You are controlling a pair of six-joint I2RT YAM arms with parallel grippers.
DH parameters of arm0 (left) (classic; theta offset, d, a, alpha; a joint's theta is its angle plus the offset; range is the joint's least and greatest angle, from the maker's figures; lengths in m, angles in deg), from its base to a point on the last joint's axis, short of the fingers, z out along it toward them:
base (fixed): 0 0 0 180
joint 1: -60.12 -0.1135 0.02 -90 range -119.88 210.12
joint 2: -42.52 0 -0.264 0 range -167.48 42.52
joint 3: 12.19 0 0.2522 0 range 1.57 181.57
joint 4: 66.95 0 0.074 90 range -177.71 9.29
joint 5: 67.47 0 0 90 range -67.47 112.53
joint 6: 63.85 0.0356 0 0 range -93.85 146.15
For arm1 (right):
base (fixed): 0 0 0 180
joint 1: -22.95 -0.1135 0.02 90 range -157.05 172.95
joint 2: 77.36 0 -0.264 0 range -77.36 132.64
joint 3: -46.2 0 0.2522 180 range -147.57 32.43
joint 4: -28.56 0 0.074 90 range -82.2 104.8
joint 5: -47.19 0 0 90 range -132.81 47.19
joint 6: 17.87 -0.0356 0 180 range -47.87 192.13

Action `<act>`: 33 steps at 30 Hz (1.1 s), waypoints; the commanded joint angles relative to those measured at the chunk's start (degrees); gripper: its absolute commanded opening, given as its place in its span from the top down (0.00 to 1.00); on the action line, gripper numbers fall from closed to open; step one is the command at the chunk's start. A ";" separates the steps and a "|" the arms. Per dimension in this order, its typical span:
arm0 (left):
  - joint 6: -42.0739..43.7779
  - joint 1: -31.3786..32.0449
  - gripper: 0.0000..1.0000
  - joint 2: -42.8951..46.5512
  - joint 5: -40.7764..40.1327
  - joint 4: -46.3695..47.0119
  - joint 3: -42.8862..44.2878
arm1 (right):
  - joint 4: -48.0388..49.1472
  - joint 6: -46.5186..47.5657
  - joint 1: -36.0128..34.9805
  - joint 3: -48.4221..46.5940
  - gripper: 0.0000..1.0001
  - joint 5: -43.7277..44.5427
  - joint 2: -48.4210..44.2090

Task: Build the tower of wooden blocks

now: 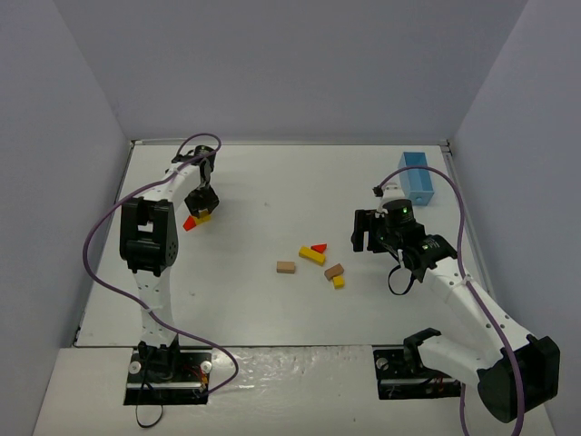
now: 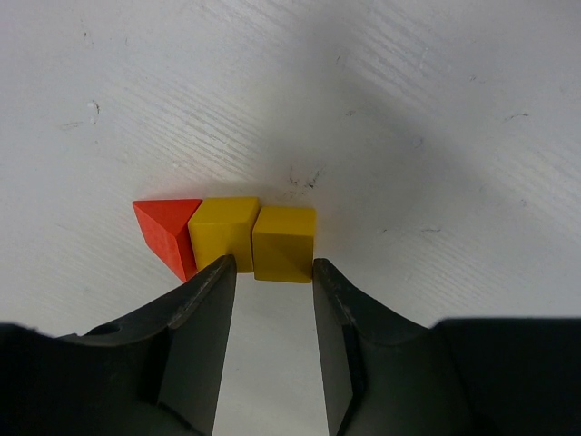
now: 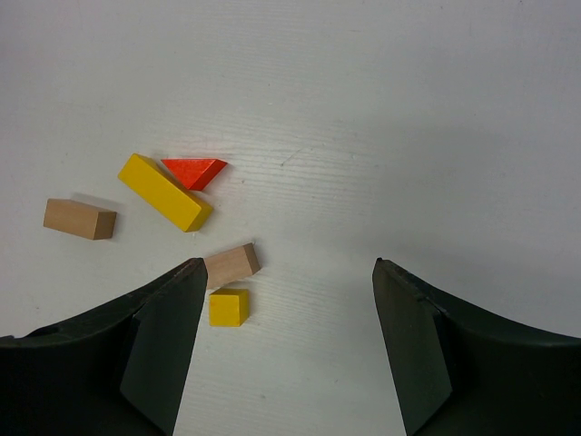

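In the left wrist view a red wedge [image 2: 168, 232], a yellow block [image 2: 224, 232] and a yellow cube [image 2: 284, 242] lie side by side in a row on the white table, touching. My left gripper [image 2: 274, 264] is open. Its fingertips stand either side of the cube's near end, with a small gap on the left side. From above, this row [image 1: 198, 219] sits under the left gripper [image 1: 201, 203] at the far left. My right gripper [image 3: 289, 265] hangs open over bare table, holding nothing. To its left lies a tan block [image 3: 231, 265] and a small yellow cube [image 3: 228, 306].
Loose pieces lie mid-table: a tan block [image 1: 287, 267], a long yellow block [image 1: 311, 255], a red wedge [image 1: 319, 246], another tan block [image 1: 334, 271] and a yellow cube [image 1: 339, 282]. A light-blue box [image 1: 418, 178] stands at the back right. Grey walls surround the table.
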 commanded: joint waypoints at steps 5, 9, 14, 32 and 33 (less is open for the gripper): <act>-0.74 -0.69 0.64 4.26 -1.41 -1.05 1.17 | 3.01 0.44 0.29 -0.54 0.29 -0.31 0.28; -0.57 -0.69 0.64 4.44 -1.46 -1.09 1.51 | 3.06 0.39 0.34 -0.54 0.29 -0.46 0.32; -0.39 -0.69 0.64 4.58 -1.32 -1.00 1.96 | 3.06 0.39 0.29 -0.54 0.29 -0.79 0.55; 2.86 -0.39 0.59 12.96 1.59 -0.88 5.06 | 2.74 -1.78 -0.77 -0.77 0.28 -6.13 4.75; 3.51 -0.41 0.58 14.26 1.82 -0.91 5.08 | 2.69 -2.33 -1.52 -0.82 0.28 -6.11 5.54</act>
